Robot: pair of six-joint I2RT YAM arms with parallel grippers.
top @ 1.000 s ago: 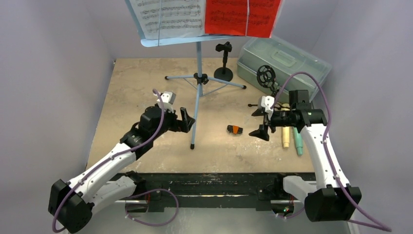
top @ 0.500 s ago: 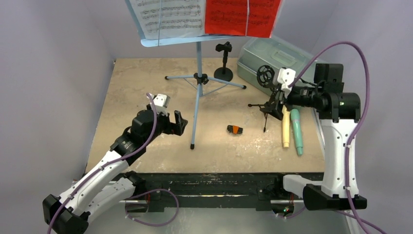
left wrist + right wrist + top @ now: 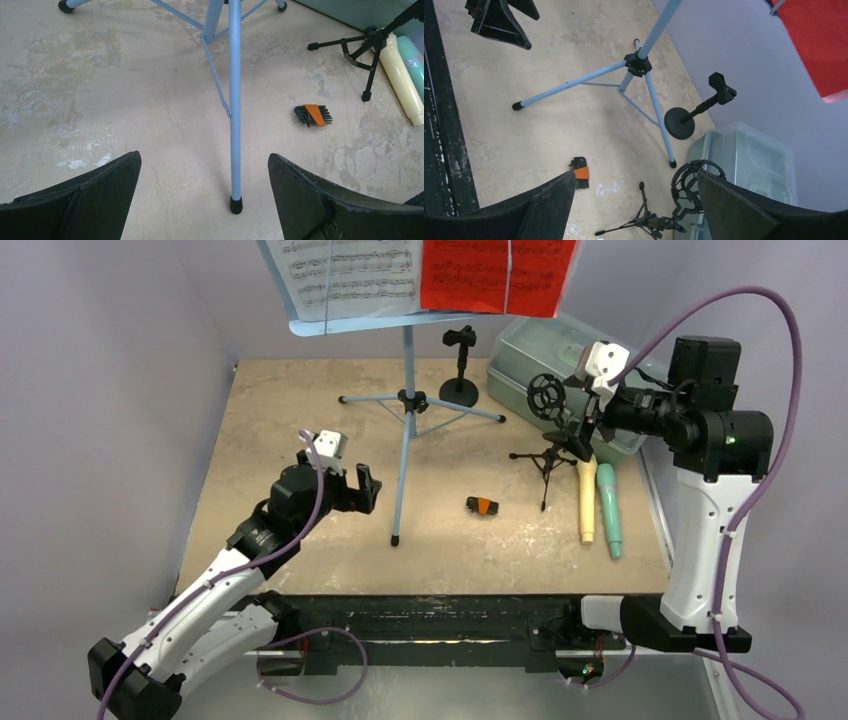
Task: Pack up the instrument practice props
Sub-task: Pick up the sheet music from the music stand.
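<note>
One white music page — seen from top only.

Ahead of the black left pincer stands a pale-blue metal music stand with tripod legs. It carries a white paper page lined with black notation and a red paper page printed likewise. Close by the black right pincer are a cream plastic toy microphone, a teal plastic toy microphone and a black tripod mic holder. The stone-patterned tabletop is mottled beige.
</note>
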